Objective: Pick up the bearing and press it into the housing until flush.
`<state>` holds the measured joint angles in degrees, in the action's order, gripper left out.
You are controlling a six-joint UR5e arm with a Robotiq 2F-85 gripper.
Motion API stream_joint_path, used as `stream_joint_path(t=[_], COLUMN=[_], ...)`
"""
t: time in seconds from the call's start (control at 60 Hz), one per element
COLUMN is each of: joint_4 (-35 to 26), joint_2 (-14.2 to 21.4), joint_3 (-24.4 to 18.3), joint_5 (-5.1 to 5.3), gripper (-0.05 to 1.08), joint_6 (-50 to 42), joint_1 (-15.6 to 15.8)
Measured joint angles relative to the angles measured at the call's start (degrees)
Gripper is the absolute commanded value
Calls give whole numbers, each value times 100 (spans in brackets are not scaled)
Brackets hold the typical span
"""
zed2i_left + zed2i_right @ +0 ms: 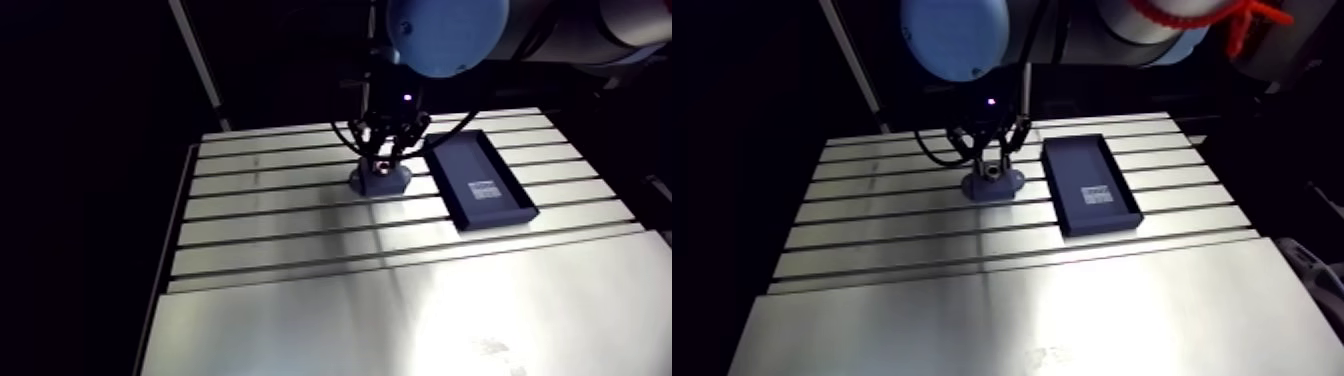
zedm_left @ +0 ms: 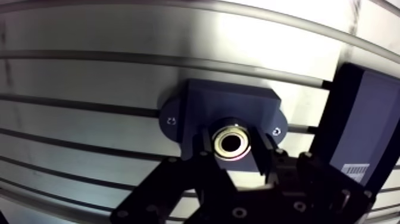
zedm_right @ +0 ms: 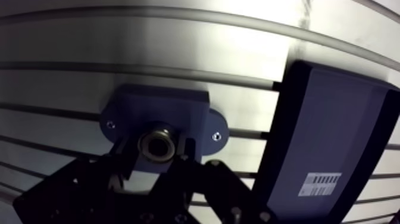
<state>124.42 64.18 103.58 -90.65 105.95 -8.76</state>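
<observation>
A metal ring bearing (image 2: 231, 142) sits between the two dark fingertips of my gripper (image 2: 233, 146), which is shut on it. Right under it lies the dark blue housing (image 2: 226, 104), a block with two flange ears and a screw in each. The bearing is over the housing's side nearest the gripper; whether it sits in the bore I cannot tell. In the arm view the gripper (image 1: 385, 160) hangs straight down onto the housing (image 1: 380, 182) at the back middle of the slotted table (image 1: 300, 230).
A dark rectangular tray (image 1: 478, 180) with a white label lies just right of the housing, close beside the gripper in the wrist view (image 3: 327, 137). The table's front part is a smooth plate (image 1: 1002, 310).
</observation>
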Motion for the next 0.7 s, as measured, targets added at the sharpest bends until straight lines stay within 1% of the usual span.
stream_joint_path(t=[0.7], joint_4=[51], joint_2=[9], joint_3=[18], joint_5=[9], gripper=[72], joint_6=[-8], joint_1=[-7])
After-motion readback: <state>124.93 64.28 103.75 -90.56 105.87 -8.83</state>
